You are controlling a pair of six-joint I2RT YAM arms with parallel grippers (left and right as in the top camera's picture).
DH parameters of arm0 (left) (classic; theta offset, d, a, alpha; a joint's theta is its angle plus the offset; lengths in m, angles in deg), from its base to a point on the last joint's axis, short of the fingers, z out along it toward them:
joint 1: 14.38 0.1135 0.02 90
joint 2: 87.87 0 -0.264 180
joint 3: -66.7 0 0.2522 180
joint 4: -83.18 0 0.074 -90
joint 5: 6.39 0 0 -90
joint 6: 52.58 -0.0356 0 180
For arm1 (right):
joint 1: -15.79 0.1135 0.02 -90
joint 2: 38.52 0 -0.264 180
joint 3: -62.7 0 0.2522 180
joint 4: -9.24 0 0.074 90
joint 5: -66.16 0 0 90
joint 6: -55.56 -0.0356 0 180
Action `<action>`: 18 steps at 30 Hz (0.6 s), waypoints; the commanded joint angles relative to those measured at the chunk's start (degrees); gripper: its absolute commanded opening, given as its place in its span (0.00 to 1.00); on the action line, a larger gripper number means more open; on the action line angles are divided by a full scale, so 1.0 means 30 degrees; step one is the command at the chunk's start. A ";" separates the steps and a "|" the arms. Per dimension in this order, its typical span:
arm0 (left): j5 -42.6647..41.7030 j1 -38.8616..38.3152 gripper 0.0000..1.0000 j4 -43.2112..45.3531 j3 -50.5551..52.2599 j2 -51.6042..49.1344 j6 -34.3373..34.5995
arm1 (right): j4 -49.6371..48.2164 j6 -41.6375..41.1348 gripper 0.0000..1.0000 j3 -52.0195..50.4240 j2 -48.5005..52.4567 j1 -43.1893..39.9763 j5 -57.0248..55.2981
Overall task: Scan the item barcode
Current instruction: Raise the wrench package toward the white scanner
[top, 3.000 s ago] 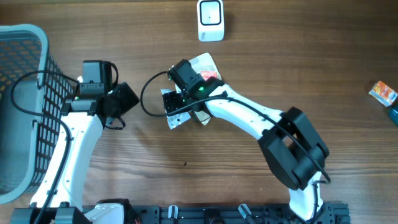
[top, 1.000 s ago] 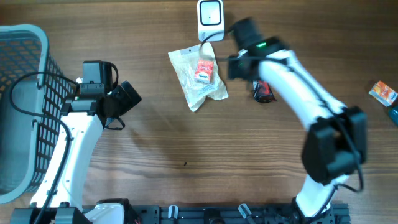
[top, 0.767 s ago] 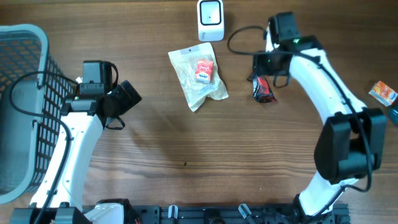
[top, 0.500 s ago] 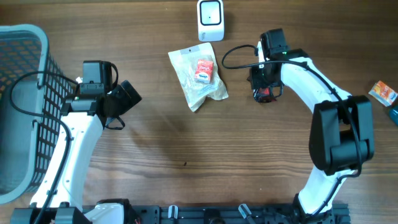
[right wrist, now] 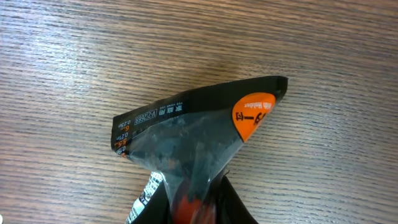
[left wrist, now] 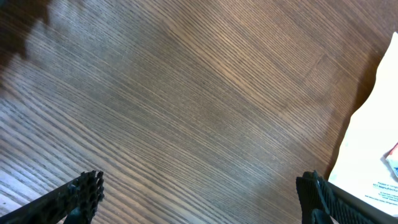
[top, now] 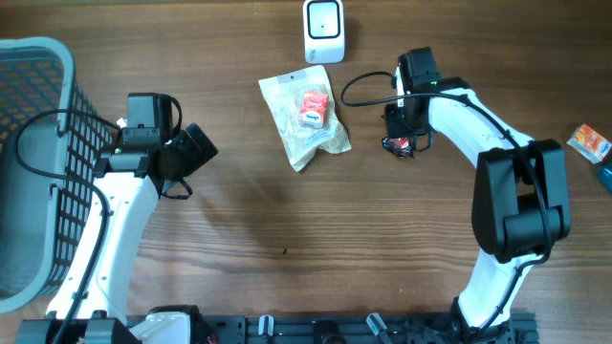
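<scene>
While the wooden table [top: 287, 220] and the grey basket [top: 33, 143] at its left edge sit as they did three seconds ago, the right arm [top: 469, 100] has done all the moving. It was bent over the middle of the table then, on top of the clear pouch [top: 306, 119]. A second ago it had swung away toward the far right, leaving the pouch flat and free. Since then it has dropped onto a second item. Left arm [top: 120, 215] unchanged throughout; left gripper [left wrist: 202, 190] hangs over bare wood with jaws spread wide, the pouch's edge just showing at the right of its view. White scanner [top: 324, 31] stands at the far edge, just beyond the pouch. The item now in play is the dark packet [right wrist: 186, 137], right of the pouch and near the scanner. Right gripper [right wrist: 196, 211] has its jaws pinched on the packet's near end, the film gathered between them. An orange sticker [right wrist: 252, 112] marks one corner and a line of small print runs along the far edge; I cannot tell where the barcode is. My reading: the grasp has only just been made, so lifting and presenting the packet to the scanner remain.
</scene>
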 commanded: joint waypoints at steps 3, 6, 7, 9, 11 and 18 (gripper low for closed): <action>0.0189 0.0080 1.00 0.0000 -0.0066 0.0015 0.0044 | 0.0058 -0.1370 0.05 0.1311 0.0189 0.0656 0.1727; 0.0189 0.0080 1.00 0.0000 -0.0066 0.0015 0.0044 | 0.0102 -0.2659 0.05 0.2885 0.0189 0.1129 0.1887; 0.0189 0.0080 1.00 0.0000 -0.0066 0.0015 0.0044 | 0.0022 -0.2892 0.04 0.3453 0.0189 0.1275 0.1989; 0.0189 0.0080 1.00 0.0000 -0.0066 0.0015 0.0044 | -0.0036 -0.3184 0.05 0.4583 0.0189 0.1610 0.2193; 0.0189 0.0080 1.00 0.0000 -0.0066 0.0015 0.0044 | -0.0262 -0.3242 0.05 0.5355 0.0189 0.1887 0.2178; 0.0189 0.0080 1.00 0.0000 -0.0066 0.0015 0.0044 | -0.1603 -0.4080 0.05 0.5683 0.0197 0.2339 -0.0153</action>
